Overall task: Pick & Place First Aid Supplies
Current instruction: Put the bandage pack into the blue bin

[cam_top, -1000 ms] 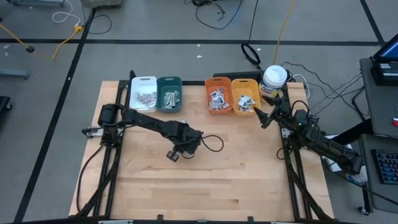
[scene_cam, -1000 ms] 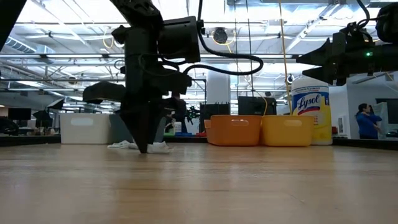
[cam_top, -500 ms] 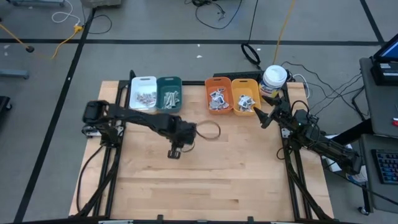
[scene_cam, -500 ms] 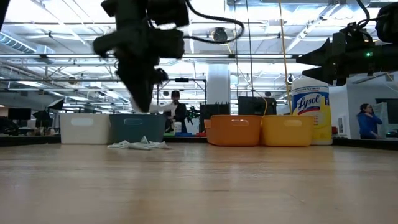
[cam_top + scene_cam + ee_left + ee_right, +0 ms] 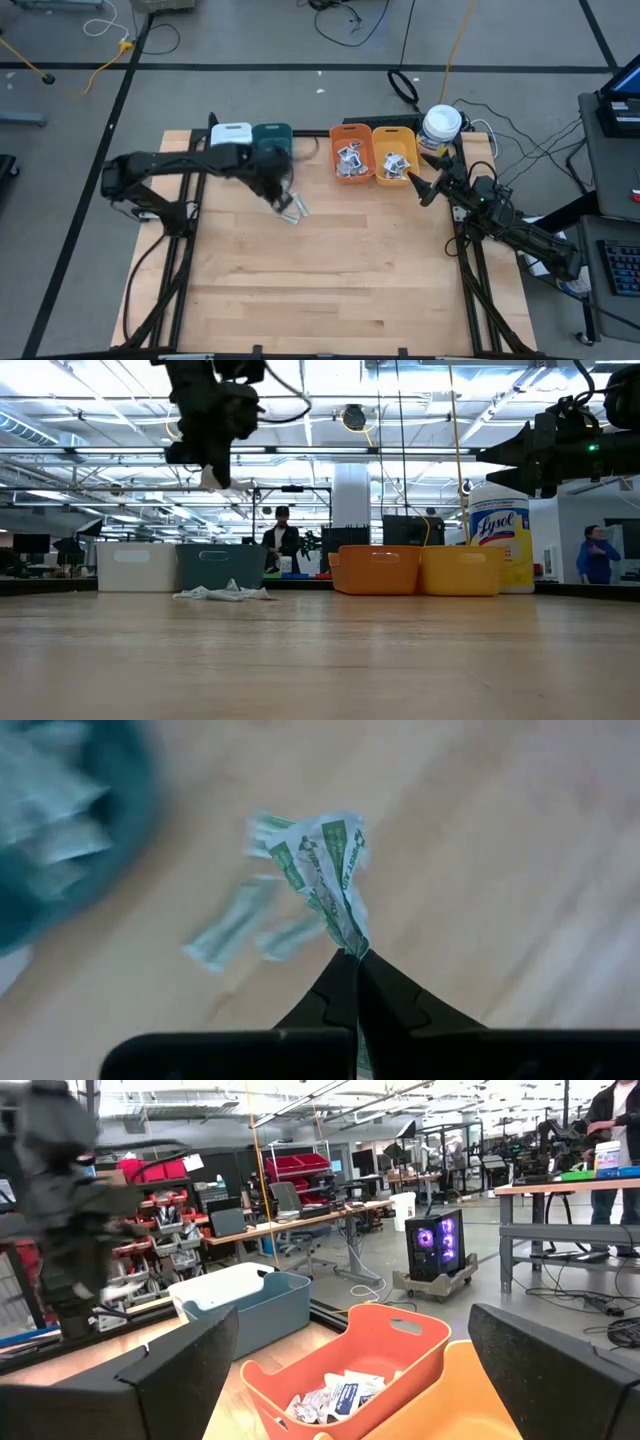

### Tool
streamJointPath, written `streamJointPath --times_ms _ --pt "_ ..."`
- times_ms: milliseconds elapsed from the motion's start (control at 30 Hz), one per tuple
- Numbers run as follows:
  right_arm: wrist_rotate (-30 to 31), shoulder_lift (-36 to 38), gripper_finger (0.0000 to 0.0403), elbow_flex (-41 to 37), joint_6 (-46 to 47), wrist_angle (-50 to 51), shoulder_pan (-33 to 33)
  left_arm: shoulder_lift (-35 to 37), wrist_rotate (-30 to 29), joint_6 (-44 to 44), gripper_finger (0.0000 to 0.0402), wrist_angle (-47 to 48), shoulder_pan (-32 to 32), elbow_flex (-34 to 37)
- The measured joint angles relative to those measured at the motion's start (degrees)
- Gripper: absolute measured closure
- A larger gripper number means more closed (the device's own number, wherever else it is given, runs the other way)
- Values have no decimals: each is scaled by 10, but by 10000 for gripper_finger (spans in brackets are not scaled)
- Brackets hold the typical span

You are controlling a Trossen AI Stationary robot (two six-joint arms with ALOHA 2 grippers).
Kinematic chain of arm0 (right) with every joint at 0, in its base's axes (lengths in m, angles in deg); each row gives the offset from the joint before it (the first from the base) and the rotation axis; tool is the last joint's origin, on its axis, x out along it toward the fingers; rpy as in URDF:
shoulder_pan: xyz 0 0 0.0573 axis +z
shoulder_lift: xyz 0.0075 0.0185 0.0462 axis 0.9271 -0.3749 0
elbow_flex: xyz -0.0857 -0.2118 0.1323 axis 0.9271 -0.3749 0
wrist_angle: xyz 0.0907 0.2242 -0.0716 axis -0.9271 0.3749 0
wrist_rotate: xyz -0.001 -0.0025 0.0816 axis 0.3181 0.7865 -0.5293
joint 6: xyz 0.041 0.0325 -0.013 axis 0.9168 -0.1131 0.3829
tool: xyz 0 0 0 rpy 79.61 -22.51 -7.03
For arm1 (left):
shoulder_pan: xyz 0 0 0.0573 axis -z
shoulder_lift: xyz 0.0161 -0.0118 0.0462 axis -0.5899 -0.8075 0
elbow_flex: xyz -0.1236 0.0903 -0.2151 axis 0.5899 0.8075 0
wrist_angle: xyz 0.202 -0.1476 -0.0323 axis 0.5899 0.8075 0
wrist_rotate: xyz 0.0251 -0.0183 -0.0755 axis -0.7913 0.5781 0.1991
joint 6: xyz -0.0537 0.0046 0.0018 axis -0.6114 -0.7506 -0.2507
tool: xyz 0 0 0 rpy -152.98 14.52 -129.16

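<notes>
Robotics lab or workshop: open industrial hall, exposed ceiling trusses, workbenches, red parts bins, floor cables.

Reading "Lysol" in blue script on the yellow label of the white canister. Showing green print on the pale-green packets, letters too blurred to make out.

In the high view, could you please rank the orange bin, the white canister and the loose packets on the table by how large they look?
1. orange bin: clearly the largest.
2. white canister: its round top and part of its side show from above.
3. loose packets: a small cluster, the smallest.
</notes>
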Motion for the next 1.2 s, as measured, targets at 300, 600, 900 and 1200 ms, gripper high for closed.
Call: streamJointPath --times_ms 300,600,900,1200 --pt "0 0 11 0 0 0 0 18 -6 -82 400 19 -186 -1" --pt "0 0 11 0 0 0 0 -101 6 -58 401 19 -323 -46" --pt "0 0 11 0 0 0 0 -244 36 -52 400 18 -354 -74" --pt "0 0 11 0 0 0 0 -249 56 -17 323 7 -347 -75"
